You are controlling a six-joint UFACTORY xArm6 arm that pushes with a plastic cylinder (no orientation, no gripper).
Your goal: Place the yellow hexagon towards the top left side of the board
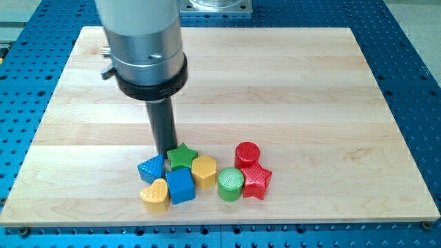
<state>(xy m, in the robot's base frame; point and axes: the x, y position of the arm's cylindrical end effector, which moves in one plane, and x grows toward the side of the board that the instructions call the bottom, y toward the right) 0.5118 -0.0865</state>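
My tip (167,153), no claw with any state to tell, touches our green star (182,156), yellow hexagon (204,170) just right on the wooden board (289,89)

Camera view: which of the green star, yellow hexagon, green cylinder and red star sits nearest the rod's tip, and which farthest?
From my tip:
1. Green star, right beside it on the view's right.
2. Yellow hexagon, lower right.
3. Green cylinder, farther right.
4. Red star, farthest right.
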